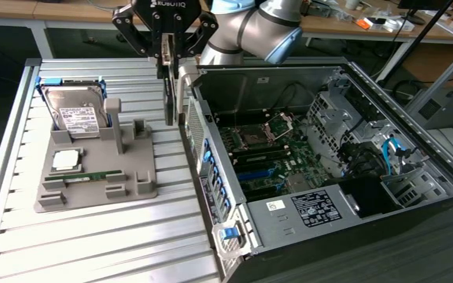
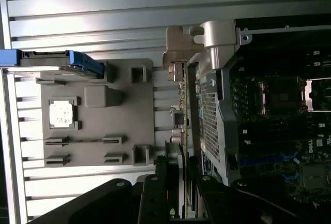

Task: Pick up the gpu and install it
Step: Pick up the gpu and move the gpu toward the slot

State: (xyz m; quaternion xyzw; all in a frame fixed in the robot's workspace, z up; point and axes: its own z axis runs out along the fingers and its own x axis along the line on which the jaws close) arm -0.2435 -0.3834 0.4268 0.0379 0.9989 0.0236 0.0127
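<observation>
The gpu (image 1: 168,94) hangs edge-on and upright, a thin dark card with a silvery bracket (image 1: 184,79) along the side facing the case. My gripper (image 1: 169,54) is shut on its top edge, above the gap between the grey holder tray (image 1: 92,188) and the open computer case (image 1: 329,236). In the wrist view the gpu (image 2: 187,105) runs as a narrow strip away from my gripper (image 2: 183,180), and its bracket (image 2: 212,40) sits just over the case's rear wall. The card's lower end is level with the case rim, outside the motherboard (image 1: 270,156).
On the tray stand a silver hard drive (image 1: 73,109) with a white label, a CPU (image 1: 66,158) and a green memory stick (image 1: 85,175). The case's perforated rear wall (image 1: 199,135) is right beside the card. Ribbed aluminium table (image 1: 92,242) lies in front.
</observation>
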